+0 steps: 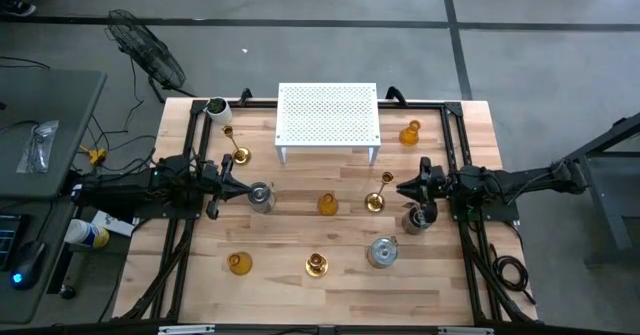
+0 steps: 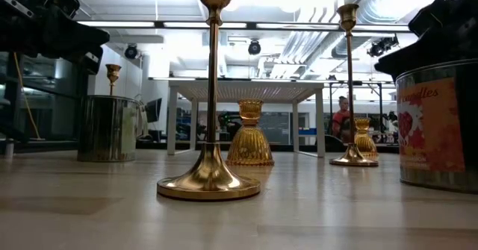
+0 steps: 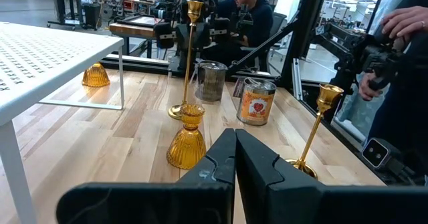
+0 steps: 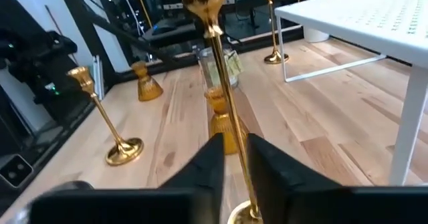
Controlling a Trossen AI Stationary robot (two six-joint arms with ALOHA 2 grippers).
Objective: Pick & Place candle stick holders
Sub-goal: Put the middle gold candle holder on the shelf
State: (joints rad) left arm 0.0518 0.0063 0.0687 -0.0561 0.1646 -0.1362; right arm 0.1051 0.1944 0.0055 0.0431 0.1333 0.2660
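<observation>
My right gripper [image 1: 402, 187] [image 4: 235, 150] is open by a narrow gap at the table's right. It is level with, and just short of, the stem of a gold stick [image 1: 376, 201] [image 4: 224, 83], which stands upright on its round base. My left gripper [image 1: 238, 183] [image 3: 235, 160] is shut and empty, above and beside a silver cup [image 1: 261, 197] [image 2: 108, 127]. Other gold sticks stand near the rack [image 1: 238, 156] and near the front [image 1: 316, 265]. Amber holders [image 1: 328, 204] [image 1: 238, 263] [image 1: 410, 133] and silver cups [image 1: 415, 218] [image 1: 383, 251] stand on the wood.
A white perforated rack [image 1: 328, 115] stands at the far middle, and a white cup [image 1: 217, 108] at the far left corner. People stand beyond the table in the left wrist view [image 3: 408, 70]. Bare wood lies at the front right [image 1: 450, 285].
</observation>
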